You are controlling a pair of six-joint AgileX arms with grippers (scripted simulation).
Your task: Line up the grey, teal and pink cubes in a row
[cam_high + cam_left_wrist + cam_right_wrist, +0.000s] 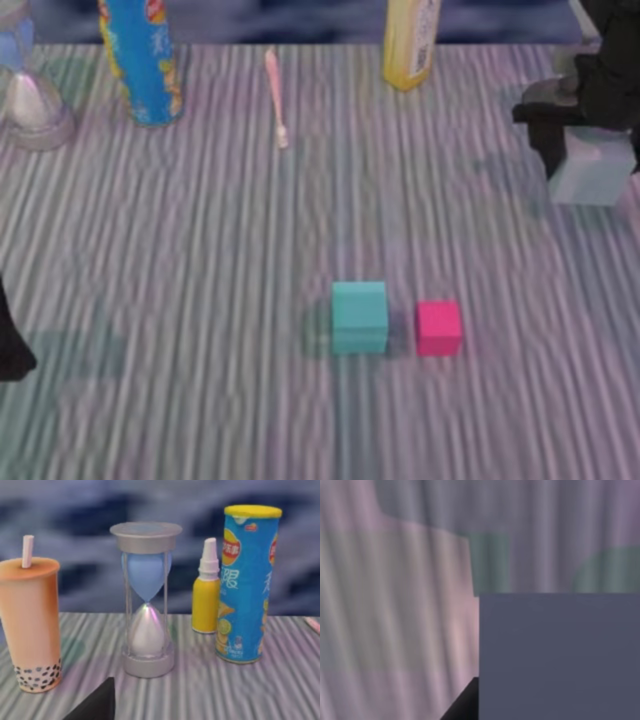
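Beside teal cube (pixel 359 316) sits pink cube (pixel 438 328) — grey cube (pixel 594 166) far right.

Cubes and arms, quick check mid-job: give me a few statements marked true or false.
1. The teal cube and pink cube sit side by side. True.
2. The grey cube is already in the row. False: it is far off at the table's right edge, at the right gripper.
3. The pink cube is the largest. False: it is the smallest.
4. The left arm is at the left edge. True.
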